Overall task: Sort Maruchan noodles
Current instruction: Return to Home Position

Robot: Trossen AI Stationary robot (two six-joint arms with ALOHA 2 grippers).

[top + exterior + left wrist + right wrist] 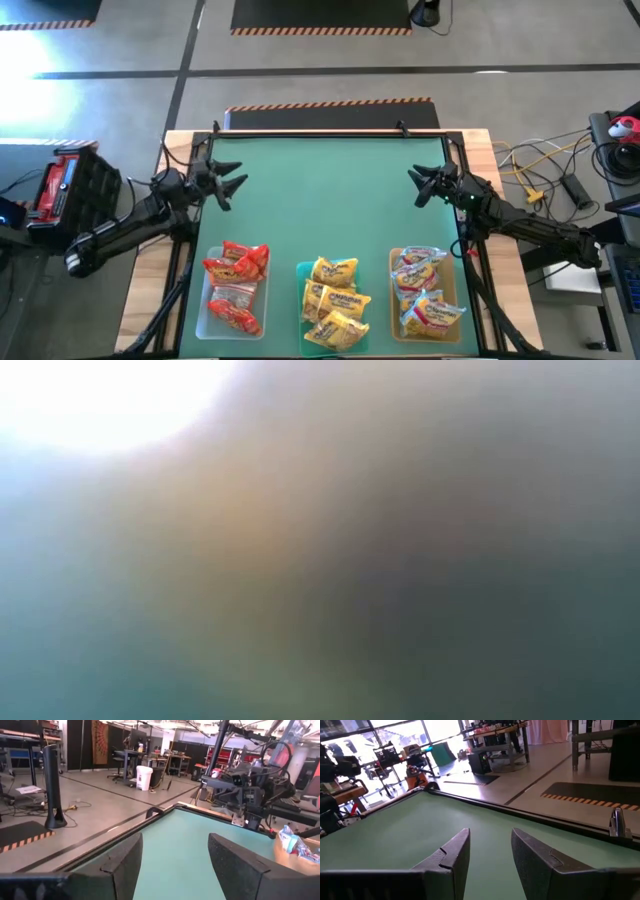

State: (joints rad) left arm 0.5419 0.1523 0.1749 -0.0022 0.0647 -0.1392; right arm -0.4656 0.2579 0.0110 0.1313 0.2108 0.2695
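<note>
The left gripper (228,183) and right gripper (422,186) are hovering over the table (320,200), facing each other, jaws gaping partly and gripping nothing. The noodles (335,290) are lying well apart from both.

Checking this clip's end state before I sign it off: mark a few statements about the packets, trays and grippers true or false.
1. The red packets lie in the clear tray. True.
2. The left gripper holds a packet. False: it is open and empty, over the green mat.
3. A packet lies loose on the mat. False: every packet in view sits in a tray.
4. The yellow packets are in the teal tray. True.
5. The right gripper is open. True.
</note>
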